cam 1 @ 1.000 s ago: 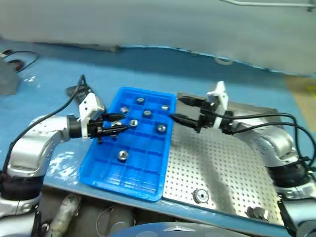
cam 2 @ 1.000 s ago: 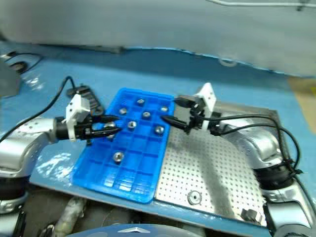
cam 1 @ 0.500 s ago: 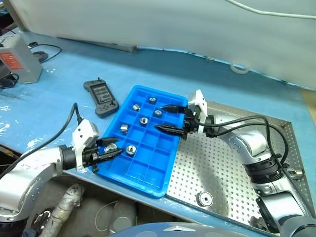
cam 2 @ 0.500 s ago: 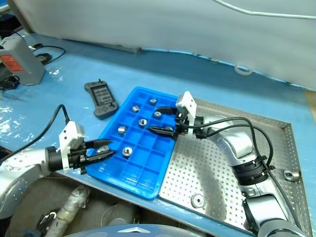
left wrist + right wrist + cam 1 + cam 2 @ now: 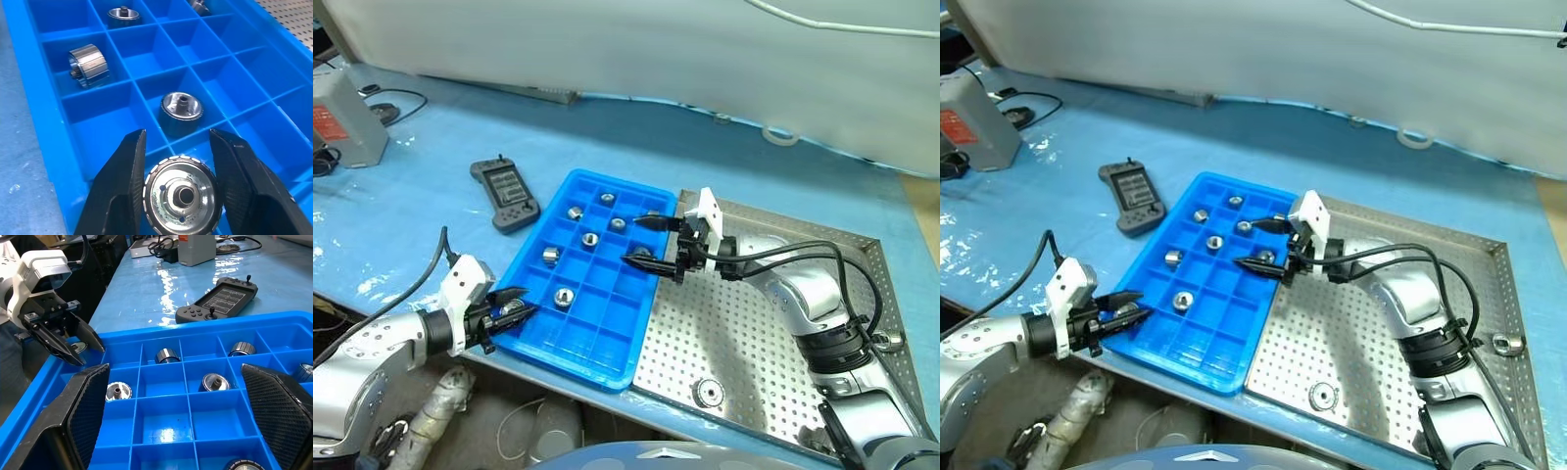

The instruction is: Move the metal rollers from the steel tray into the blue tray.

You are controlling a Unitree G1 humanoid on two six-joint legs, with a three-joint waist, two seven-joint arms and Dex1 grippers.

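The blue tray (image 5: 607,318) lies left of the steel tray (image 5: 773,333), edge to edge. Several metal rollers sit in its compartments, one of them (image 5: 564,297) near the front left. My left gripper (image 5: 506,311) hovers at the tray's near left corner, shut on a roller (image 5: 182,196) that shows end-on between its fingers (image 5: 120,191). My right gripper (image 5: 633,241) hangs open and holds nothing over the tray's right side, pointing left. One roller (image 5: 709,393) rests on the steel tray's near edge, another (image 5: 1501,343) at its right rim.
A black handheld controller (image 5: 505,193) lies on the blue table left of the blue tray. A grey box (image 5: 347,127) with cables stands at the far left. White sheeting runs along the back. The table's front edge is just below both trays.
My left gripper has sunk and drawn back, from beside the tray's middle to its near left corner, roller still in it. The right gripper has shifted and sunk a little. The camera view shifted.
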